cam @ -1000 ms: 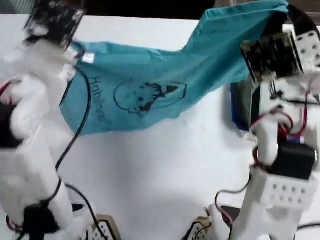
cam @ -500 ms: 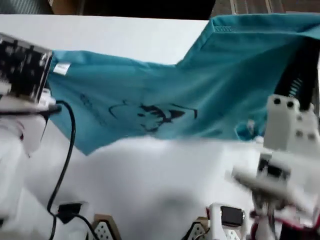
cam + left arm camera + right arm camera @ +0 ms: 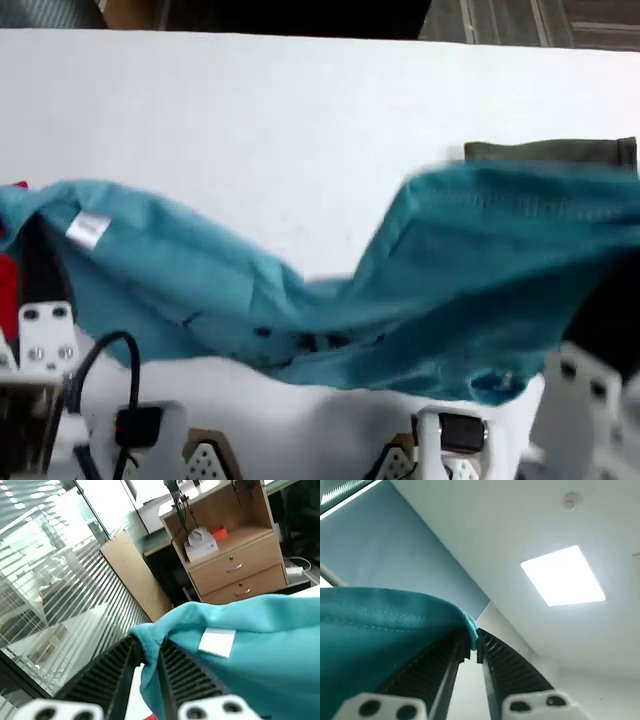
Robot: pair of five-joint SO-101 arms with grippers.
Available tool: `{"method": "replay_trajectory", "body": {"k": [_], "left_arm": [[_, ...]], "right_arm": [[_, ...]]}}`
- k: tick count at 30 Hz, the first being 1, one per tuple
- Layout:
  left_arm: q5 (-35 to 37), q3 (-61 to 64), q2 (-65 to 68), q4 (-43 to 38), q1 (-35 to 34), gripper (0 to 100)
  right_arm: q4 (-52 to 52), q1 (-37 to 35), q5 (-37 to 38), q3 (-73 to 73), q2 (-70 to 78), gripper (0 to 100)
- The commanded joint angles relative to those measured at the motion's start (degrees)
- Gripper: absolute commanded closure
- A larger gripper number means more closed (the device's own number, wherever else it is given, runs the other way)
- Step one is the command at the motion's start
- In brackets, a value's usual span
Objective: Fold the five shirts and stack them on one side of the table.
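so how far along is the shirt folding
Done: one olive shirt looks folded at the far right of the table. In hand: the teal shirt hangs between both arms, left jaws and right jaws each shut on an edge. To do: folding it; something red lies at the edge.

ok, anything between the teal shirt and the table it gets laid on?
Nothing visible on the middle of the table. The left gripper and right gripper hold the teal shirt up. A folded olive garment sits at one end, something red at the other; table beneath is partly hidden.
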Motion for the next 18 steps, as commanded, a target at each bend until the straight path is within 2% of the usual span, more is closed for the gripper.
{"method": "replay_trajectory", "body": {"k": [1,7,18], "left_arm": [[0.4,0.3,-1.1,0.2,-0.5,97],[0.4,5.4,2.0,-2.3,-0.5,97],[0.4,25.1,16.3,-20.0,-0.3,97]], "right_arm": [[0.0,-0.8,0.4,-1.2,-0.9,97.8],[-0.2,-0.8,0.5,0.2,2.6,97.8],[0.0,-0.9,0.4,14.7,23.6,97.8]]}}
